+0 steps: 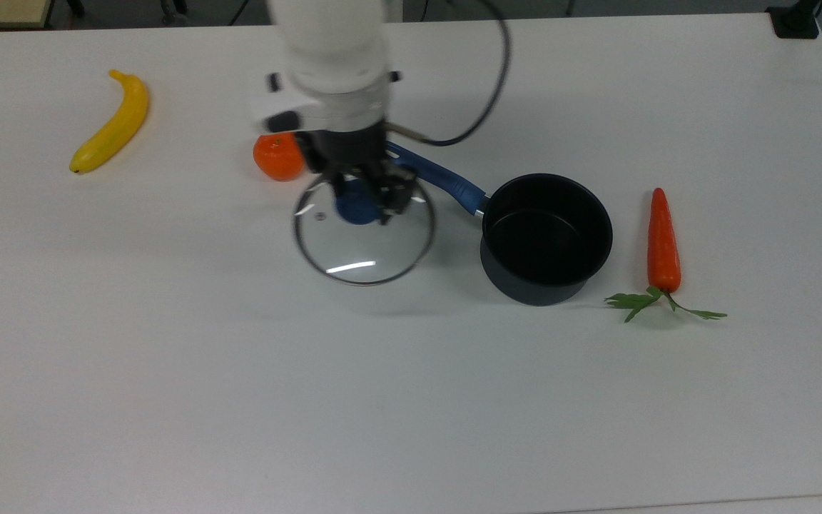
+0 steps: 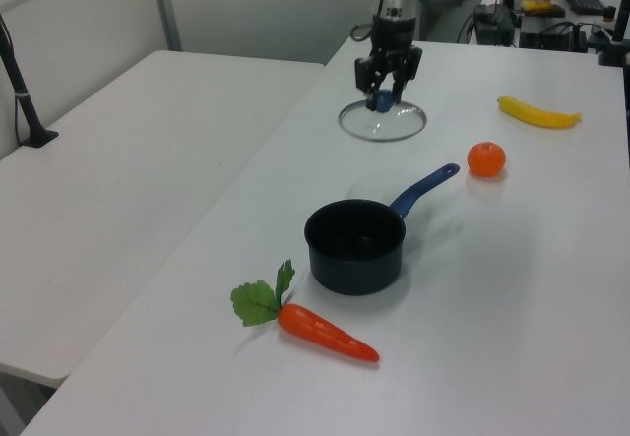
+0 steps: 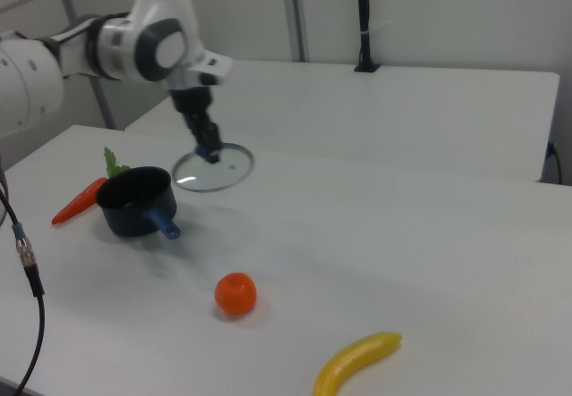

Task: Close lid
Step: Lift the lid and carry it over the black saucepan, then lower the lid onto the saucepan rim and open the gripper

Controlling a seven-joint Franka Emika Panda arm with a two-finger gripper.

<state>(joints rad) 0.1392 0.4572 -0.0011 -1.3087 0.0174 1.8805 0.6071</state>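
Top view: end effector [image 1: 368, 202] clenched on the blue knob [image 1: 354, 209] of the glass lid [image 1: 364, 241], apparently airborne; rigid, breakable, slick glass, so knob is the sensible hold.

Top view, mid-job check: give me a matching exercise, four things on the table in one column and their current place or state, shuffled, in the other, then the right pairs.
Things:
1. lid
2. saucepan
3. carrot
4. banana

Places or states:
A. lies alone near the top view's left edge
B. open and empty, blue handle pointing toward the top view's upper left
C. held by its blue knob in the gripper, off the table
D. lies to the top view's right of the saucepan, leaves toward the bottom

Pairs: 1-C, 2-B, 3-D, 4-A
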